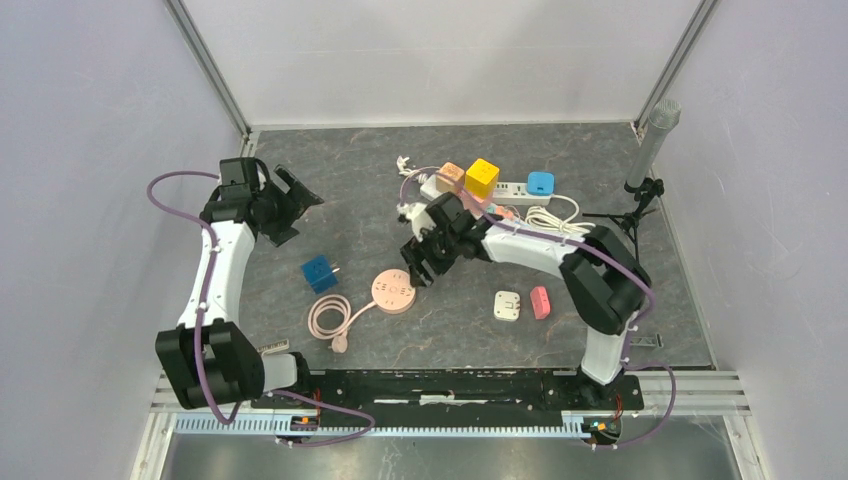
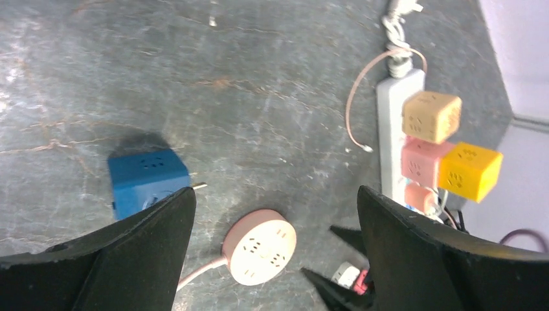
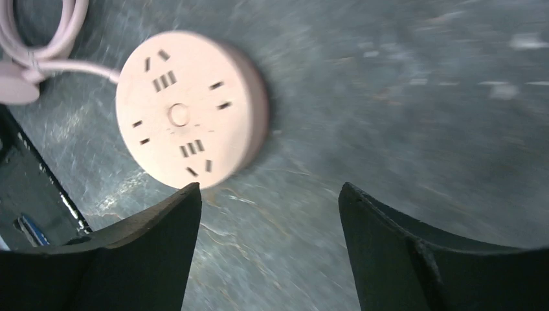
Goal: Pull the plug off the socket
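Left of the table's (image 1: 350, 165) middle, blue cube plug (image 1: 319, 272) lies free, just beside round pink socket (image 1: 392, 291), not touching, bare table around both. Right hand (image 3: 268, 188) hangs wide and empty beside the socket. Left hand (image 1: 297, 212) wide, empty, raised near the far-left edge.

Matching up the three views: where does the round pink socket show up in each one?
Top external: the round pink socket lies near the middle of the table, right of the blue cube adapter.
Left wrist: at the bottom centre of the picture, right of the same blue cube.
Right wrist: upper left, face up and large.
Shared landmark: its pink cord, which leaves the socket's side in all three.
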Motion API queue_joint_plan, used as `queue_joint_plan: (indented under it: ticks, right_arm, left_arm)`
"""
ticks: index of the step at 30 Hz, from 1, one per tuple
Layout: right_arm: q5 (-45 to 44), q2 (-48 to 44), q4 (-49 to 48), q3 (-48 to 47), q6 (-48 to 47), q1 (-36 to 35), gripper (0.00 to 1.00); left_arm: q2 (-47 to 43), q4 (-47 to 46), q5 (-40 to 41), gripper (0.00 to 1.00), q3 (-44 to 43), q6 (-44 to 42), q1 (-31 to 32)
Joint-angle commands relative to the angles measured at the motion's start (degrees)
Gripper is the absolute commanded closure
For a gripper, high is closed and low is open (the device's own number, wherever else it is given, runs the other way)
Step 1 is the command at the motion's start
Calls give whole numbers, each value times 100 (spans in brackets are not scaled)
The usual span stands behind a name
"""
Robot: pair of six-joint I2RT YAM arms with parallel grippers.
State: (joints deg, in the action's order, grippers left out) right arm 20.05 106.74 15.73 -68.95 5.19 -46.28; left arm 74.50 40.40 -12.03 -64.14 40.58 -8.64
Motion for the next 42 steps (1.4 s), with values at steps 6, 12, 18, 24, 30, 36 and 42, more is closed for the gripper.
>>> queue_joint_plan:
  ticks: [6,12,18,24,30,36,42]
  right_arm:
    - [-2106,-1567,720,-805,-433,1487,15]
    - [-3009,-1789,841,-559,-780,2194,15]
    - [-2233,-1467,797,-330,-921,2703,17]
    - [-1388,-969,818,-354,-873,2886,21]
    - [-1279,-542,732,-381,-809,2925,39]
    - [-1160,-426,476,-241,-818,2922,44]
    - [-930,-248,570,-321,-664,2921,56]
  left_arm:
    - [-463,-585,-1458,0,75,-594,106]
    - [-430,-595,-1622,0,126,-604,110]
    - [-418,-602,-1756,0,103,-601,117]
    - [-412,-595,-1868,0,163,-574,117]
    - [-386,-595,-1941,0,200,-572,117]
    - [-386,-596,-1966,0,209,-581,122]
    - [-388,-595,-1977,0,259,-578,126]
